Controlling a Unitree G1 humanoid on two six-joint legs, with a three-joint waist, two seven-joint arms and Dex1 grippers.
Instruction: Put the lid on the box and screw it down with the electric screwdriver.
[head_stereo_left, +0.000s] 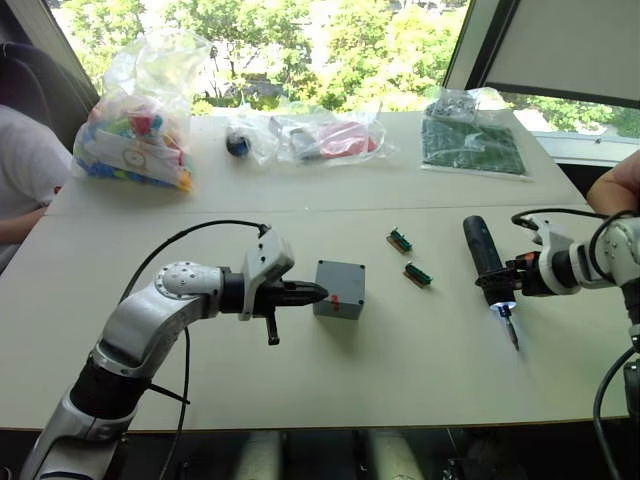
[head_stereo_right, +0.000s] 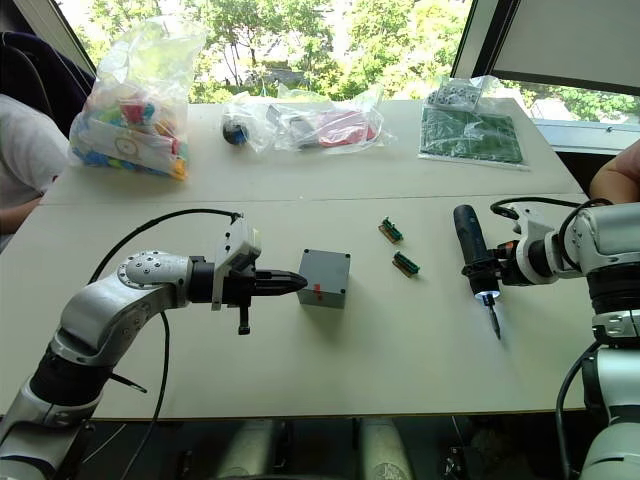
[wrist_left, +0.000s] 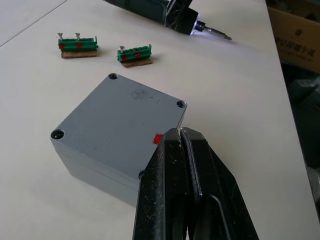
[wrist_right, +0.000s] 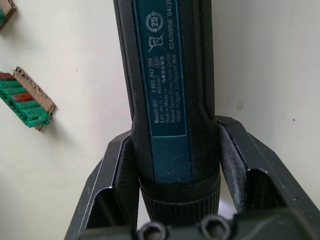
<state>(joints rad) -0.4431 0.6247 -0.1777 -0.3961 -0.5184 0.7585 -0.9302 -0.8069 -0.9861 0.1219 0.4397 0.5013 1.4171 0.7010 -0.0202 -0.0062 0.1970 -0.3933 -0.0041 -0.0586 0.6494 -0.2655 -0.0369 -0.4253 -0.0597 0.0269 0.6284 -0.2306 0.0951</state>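
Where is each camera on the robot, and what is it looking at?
Head cameras: two eyes looking down over the table; both arms show, with the box in the middle.
Left wrist: looks along the shut left tool, which touches the box's lid.
Right wrist: looks along the right tool clamped on the electric screwdriver.
Shared: all show the green screw strips.

Bare table surrounds the small grey square plastic box (head_stereo_left: 339, 289) on its near and far sides; two small green screw strips (head_stereo_left: 409, 257) stand between it and the dark cylindrical electric screwdriver (head_stereo_left: 487, 260).
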